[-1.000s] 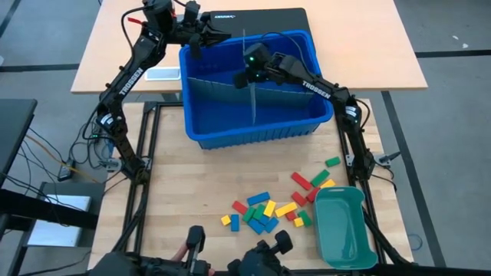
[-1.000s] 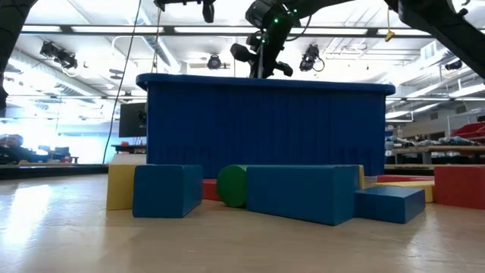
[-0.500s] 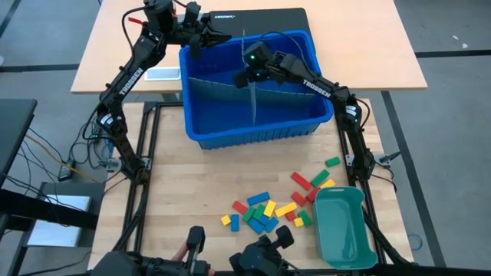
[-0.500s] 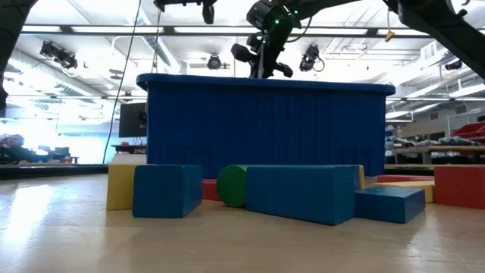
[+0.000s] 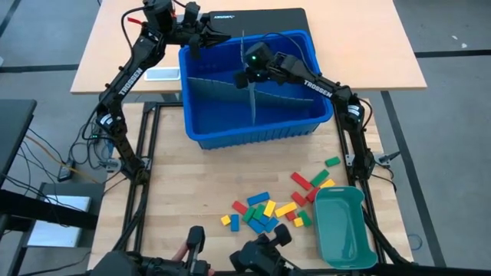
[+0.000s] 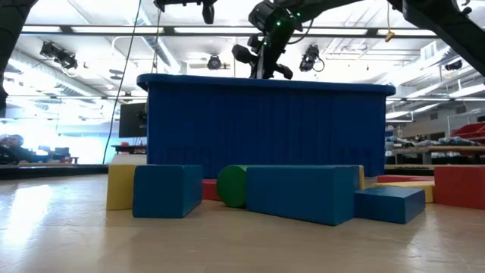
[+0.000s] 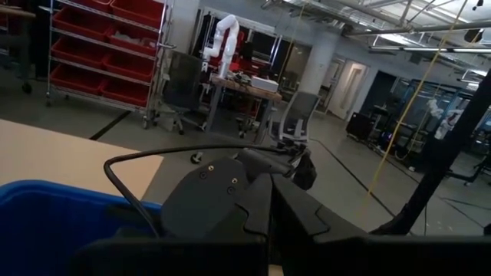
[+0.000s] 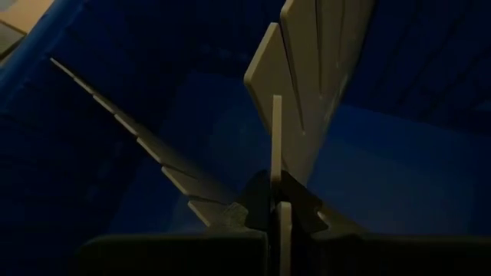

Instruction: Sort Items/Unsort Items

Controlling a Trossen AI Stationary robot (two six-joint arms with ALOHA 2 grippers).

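Observation:
The items, small red, yellow, green and blue blocks [image 5: 265, 208], lie loose on the wooden table near its front and fill the foreground of the low view [image 6: 303, 193]. Behind them stands a blue bin [image 5: 261, 136] with grey divider sheets inside. My right gripper [image 5: 249, 77] reaches down into the bin and is shut on the upright divider sheet [image 5: 252, 103], which crosses a long divider [image 5: 215, 83]. My left gripper [image 5: 224, 36] hangs shut and level above the bin's far left corner; I see nothing between its fingers [image 7: 270, 230]. My right gripper pinches the grey divider sheet's thin edge [image 8: 276, 165] between its two fingers, which close flat on its two faces. The fingers slant down into the bin from the table's right side. The sheet stands on edge in the bin; its lower end is hidden.
A teal tray [image 5: 341, 230] sits at the near right, beside the blocks. A light wooden tabletop [image 5: 368, 46] with a black mat lies behind the bin. The bin's tall wall [image 6: 265, 129] blocks the low view of its inside.
My right gripper has sunk slightly into the bin with the divider sheet still pinched and has not turned.

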